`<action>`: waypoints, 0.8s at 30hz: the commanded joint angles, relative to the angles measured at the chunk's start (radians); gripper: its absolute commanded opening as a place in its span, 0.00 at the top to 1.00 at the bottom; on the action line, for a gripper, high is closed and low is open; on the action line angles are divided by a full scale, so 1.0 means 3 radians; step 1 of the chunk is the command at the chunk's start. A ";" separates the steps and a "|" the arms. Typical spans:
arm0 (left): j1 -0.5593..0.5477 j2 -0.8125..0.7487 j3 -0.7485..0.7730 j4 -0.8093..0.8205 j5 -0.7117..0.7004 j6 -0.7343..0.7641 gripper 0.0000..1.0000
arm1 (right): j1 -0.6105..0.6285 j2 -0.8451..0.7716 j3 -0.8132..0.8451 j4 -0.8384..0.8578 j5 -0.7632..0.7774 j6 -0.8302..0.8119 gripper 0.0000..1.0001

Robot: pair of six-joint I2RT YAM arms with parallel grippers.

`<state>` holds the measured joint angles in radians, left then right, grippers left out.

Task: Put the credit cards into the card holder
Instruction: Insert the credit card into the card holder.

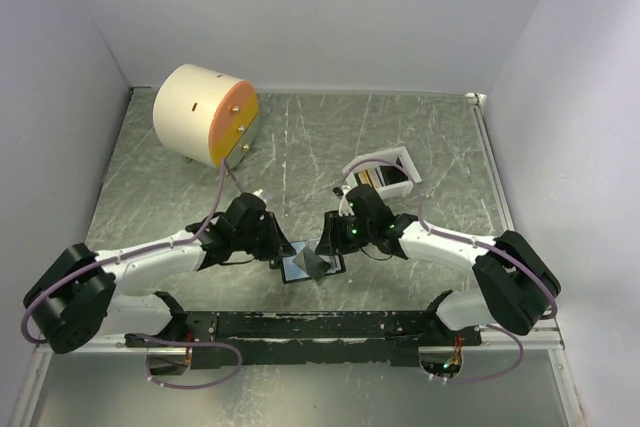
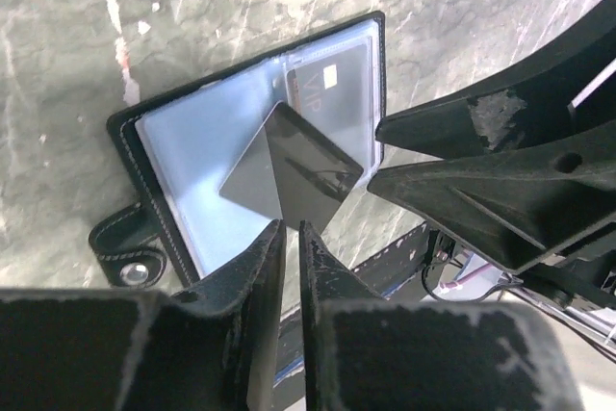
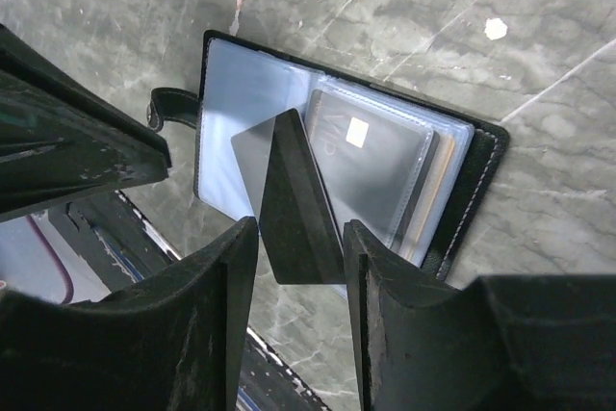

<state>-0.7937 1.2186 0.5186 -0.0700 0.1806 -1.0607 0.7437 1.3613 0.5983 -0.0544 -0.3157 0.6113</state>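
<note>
The black card holder (image 1: 296,270) lies open near the front edge, its clear pockets up (image 2: 192,141) (image 3: 481,175). A grey card (image 3: 371,166) sits in its right-hand pocket. A dark credit card (image 1: 316,263) stands tilted over the holder's middle (image 2: 308,170) (image 3: 298,199). My right gripper (image 1: 326,247) (image 3: 300,228) has its jaws partly closed, both clear of this card. My left gripper (image 1: 284,249) (image 2: 292,228) is almost shut with nothing seen between its fingers, at the holder's left edge and apart from the card.
A white open tray (image 1: 402,160) with more cards in it stands behind the right gripper. A big cream cylinder with an orange face (image 1: 205,112) stands at the back left. The black base rail (image 1: 320,325) runs along the front edge.
</note>
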 commanded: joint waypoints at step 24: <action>-0.0008 0.0852 -0.0120 0.0585 0.0167 0.0020 0.88 | -0.0185 0.0667 0.0226 -0.0012 -0.0794 -0.0380 0.61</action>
<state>-0.7937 1.4719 0.5091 0.1139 0.2462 -1.0607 0.6926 1.5208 0.6487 -0.0380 -0.5213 0.5236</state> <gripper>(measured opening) 0.120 0.404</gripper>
